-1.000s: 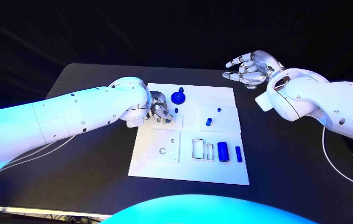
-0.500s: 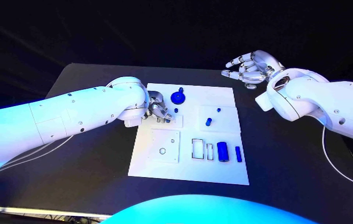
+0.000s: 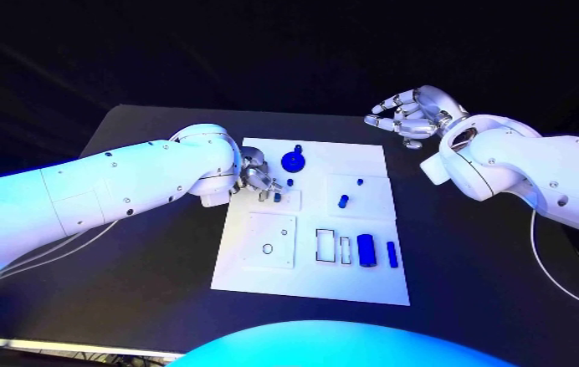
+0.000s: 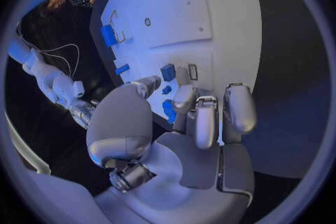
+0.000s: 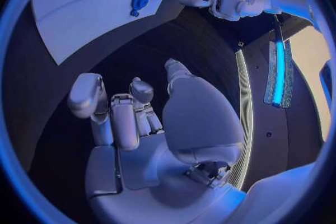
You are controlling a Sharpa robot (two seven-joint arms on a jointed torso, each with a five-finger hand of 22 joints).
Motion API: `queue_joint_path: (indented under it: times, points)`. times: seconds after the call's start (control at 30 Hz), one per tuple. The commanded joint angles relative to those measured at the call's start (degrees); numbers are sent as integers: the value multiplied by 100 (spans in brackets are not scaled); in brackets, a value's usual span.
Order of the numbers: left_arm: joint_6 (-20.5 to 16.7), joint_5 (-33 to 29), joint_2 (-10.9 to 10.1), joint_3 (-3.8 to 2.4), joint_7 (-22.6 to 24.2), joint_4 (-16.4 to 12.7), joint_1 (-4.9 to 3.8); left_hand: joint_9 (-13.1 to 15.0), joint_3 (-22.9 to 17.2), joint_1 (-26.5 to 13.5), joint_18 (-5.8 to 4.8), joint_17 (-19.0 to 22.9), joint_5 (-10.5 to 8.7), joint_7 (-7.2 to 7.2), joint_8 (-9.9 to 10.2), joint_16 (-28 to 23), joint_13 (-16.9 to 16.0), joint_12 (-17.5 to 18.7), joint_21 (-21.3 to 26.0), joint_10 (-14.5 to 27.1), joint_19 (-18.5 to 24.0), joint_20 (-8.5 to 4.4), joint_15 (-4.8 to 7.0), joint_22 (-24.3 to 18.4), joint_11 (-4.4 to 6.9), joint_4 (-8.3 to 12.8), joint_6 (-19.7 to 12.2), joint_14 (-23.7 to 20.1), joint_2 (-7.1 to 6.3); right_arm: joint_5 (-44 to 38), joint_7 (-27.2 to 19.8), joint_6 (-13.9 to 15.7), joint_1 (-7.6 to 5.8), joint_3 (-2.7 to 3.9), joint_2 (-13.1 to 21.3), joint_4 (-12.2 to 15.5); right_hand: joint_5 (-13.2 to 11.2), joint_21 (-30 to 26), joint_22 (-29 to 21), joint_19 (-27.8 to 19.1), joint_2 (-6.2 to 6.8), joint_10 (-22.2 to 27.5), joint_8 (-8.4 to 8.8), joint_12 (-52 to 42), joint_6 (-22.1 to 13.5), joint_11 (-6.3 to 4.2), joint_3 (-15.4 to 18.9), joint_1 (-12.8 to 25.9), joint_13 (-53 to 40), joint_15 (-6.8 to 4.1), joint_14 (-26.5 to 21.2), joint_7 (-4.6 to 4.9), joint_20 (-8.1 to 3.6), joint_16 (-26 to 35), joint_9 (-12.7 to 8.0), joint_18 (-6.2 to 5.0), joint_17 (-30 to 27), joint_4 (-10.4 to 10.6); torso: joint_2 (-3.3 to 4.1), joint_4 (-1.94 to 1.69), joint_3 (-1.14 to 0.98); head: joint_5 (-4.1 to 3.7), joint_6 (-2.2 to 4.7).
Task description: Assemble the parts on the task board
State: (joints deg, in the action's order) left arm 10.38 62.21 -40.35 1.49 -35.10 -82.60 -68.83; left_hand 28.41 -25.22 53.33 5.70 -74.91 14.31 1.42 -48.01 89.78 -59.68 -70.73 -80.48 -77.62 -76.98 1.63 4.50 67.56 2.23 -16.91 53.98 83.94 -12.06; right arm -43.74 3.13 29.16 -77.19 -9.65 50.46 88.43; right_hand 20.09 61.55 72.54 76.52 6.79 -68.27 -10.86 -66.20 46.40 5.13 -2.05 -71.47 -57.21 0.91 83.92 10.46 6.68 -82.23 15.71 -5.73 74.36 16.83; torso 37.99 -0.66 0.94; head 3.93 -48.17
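The white task board (image 3: 311,279) lies on the black table (image 3: 145,242). The left hand (image 3: 258,176) hovers low over the board; I cannot tell if it holds anything. The right hand (image 3: 410,113) holds nothing, fingers curled apart, above the table.

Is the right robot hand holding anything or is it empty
Empty. The right robot hand hovers over the black table beyond the task board, fingers apart and loosely curled, nothing between them.

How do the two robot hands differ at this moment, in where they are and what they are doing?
The left robot hand is low over the task board, fingers down among the small blue parts near its far left; the right robot hand hangs off the board, above the black table beyond the board's far right corner. The left's fingertips crowd round a blue part; whether it grips one cannot be told. The right holds nothing, fingers loosely curled and apart. Both are silver, on white arms.
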Motion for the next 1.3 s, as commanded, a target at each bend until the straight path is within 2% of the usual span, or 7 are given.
queue_joint_path:
  times: [0.03,0.33,0.4,0.6,0.8,0.83,1.3]
  points:
    - [-154,-197,-4,-34,21,-36,-6,-8,79,-62,-96,-1509,-55,16,7,22,27,30,40,7,-16,-6,41,-13,-8,8,-1,606,-12,61,-30,-143,9,-2,-11,-12,17,-21,0,25,8,8,-22,-29,-36,15,41,74,3,-14,237,-15,-1,31,-9,-32,12,4,8,6,5,20,23]
    - [-363,-387,-97,-227,77,-84,-33,-24,245,-14,-95,-1499,-186,21,4,16,189,148,46,91,-17,-11,45,-18,-10,18,-63,603,37,198,-11,-184,16,-6,-25,-40,10,-14,7,31,-5,-4,-24,-46,-36,15,67,94,-13,-13,242,-14,0,23,-11,-30,28,3,10,-4,0,16,75]
    - [-423,-472,-122,-268,122,-51,-65,-92,126,440,-45,-1256,-28,121,150,-106,776,586,182,458,149,13,1,-282,-88,33,-331,525,131,204,-11,-181,16,-6,-25,-50,16,-3,15,37,-14,-2,-25,-46,-37,15,68,89,-10,-13,241,-14,0,25,-11,-28,25,-2,9,-6,-3,24,89]
    - [-467,-489,-154,-356,214,110,-214,-252,212,575,-27,-1205,-35,342,486,-133,948,692,242,710,229,150,-155,-376,-277,16,-752,504,177,204,-9,-162,17,-6,-22,-71,41,-13,12,36,-38,1,-25,-50,-42,15,72,52,-5,-14,242,-14,0,24,-15,-30,29,-13,16,7,-4,28,134]
    - [-386,-297,-58,-386,275,357,-344,-335,301,670,-15,-1187,-32,438,667,-141,1067,745,257,838,257,224,-232,-405,-363,18,-905,495,159,205,-15,-167,17,-6,-19,-82,60,-13,14,37,-47,4,-24,-53,-48,15,76,25,-3,-13,242,-13,0,25,-18,-29,28,-16,21,3,-10,5,166]
    - [-377,-213,-28,-388,281,404,-357,-375,330,737,-7,-1162,-30,498,763,-153,1278,888,275,1028,285,261,-279,-439,-417,17,-1010,484,173,207,-18,-174,17,-7,-20,-82,82,-18,14,37,-56,5,-25,-56,-51,15,77,-1,-2,-14,244,-14,0,24,-20,-30,32,-18,26,5,-10,-11,191]
    - [-48,214,339,-384,281,1053,-389,-405,394,768,4,-1128,-37,548,836,-169,1462,998,294,1227,315,307,-330,-475,-470,11,-1084,470,199,215,-63,-200,14,-6,13,-7,209,-3,35,53,-108,-9,-37,-88,-48,11,77,-84,-20,-16,248,-17,-1,20,-26,-26,48,-15,30,8,-9,-40,196]
